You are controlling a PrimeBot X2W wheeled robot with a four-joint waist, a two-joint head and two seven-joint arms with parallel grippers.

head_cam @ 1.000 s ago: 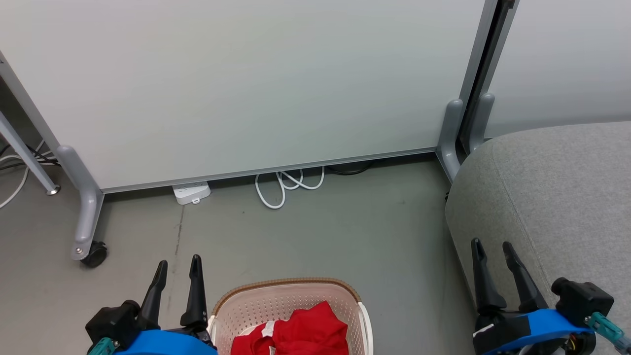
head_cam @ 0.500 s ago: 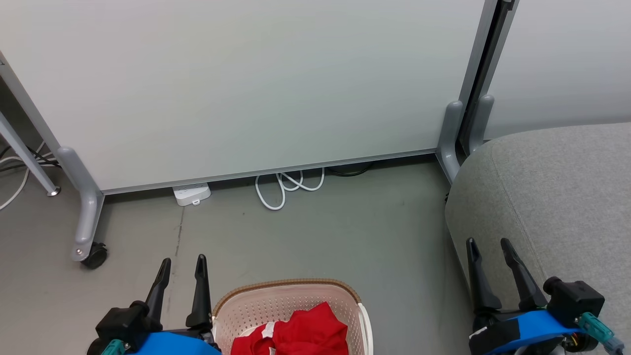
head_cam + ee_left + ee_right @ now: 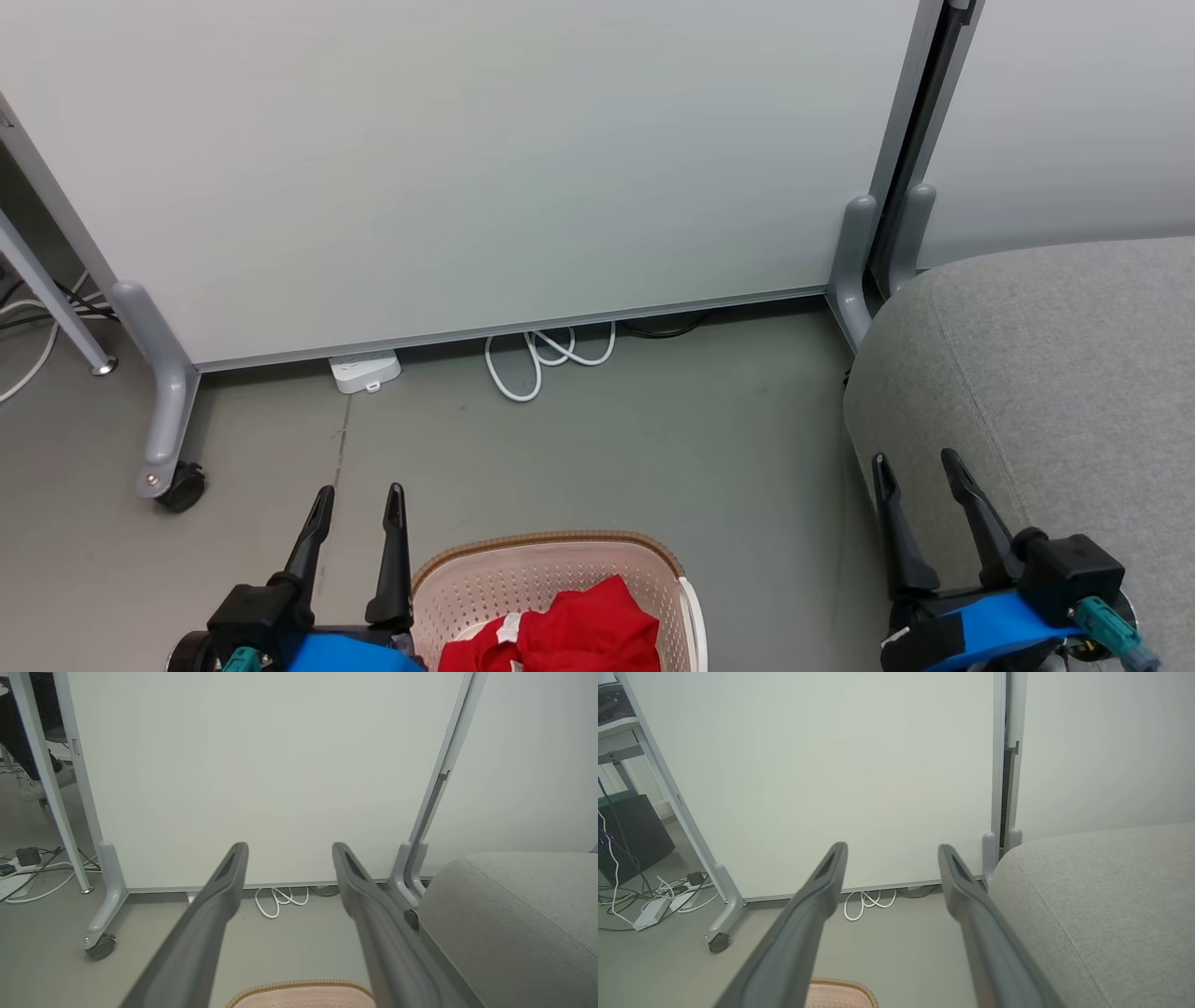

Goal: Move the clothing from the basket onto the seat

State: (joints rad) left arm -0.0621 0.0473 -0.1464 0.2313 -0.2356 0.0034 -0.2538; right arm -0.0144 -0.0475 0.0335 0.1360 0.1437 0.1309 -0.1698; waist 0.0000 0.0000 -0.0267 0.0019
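Nearest to us, the clothing (image 3: 560,630) lies in the basket (image 3: 551,544), a red heap with a white tag showing. The basket stands on the floor (image 3: 672,448) between our two grippers, well apart from the seat (image 3: 1055,373).

The left gripper (image 3: 360,489) hovers just left of the basket's brown rim. Its fingers (image 3: 392,551) are spread apart, point away from us and hold nothing. In the left wrist view the far rim sits low between them.

The right gripper (image 3: 913,455) is well to the right of the basket, in front of the seat's near left edge. Its fingers (image 3: 894,523) are also apart and empty. We cannot tell whether they touch the fabric.

The seat fills the right side, grey with a rounded corner and a seam running over its top.

Farther off, across the grey floor, a white cable (image 3: 546,359) lies in loops. A white power strip (image 3: 364,371) sits just left of it.

Both lie at the foot of a pale panel (image 3: 467,168) that stands on grey legs. Its left leg ends in a black caster (image 3: 182,485). A second panel (image 3: 1074,112) stands to the right, behind the seat. At the far left, more cables (image 3: 28,322) trail past a thin metal leg (image 3: 51,294).
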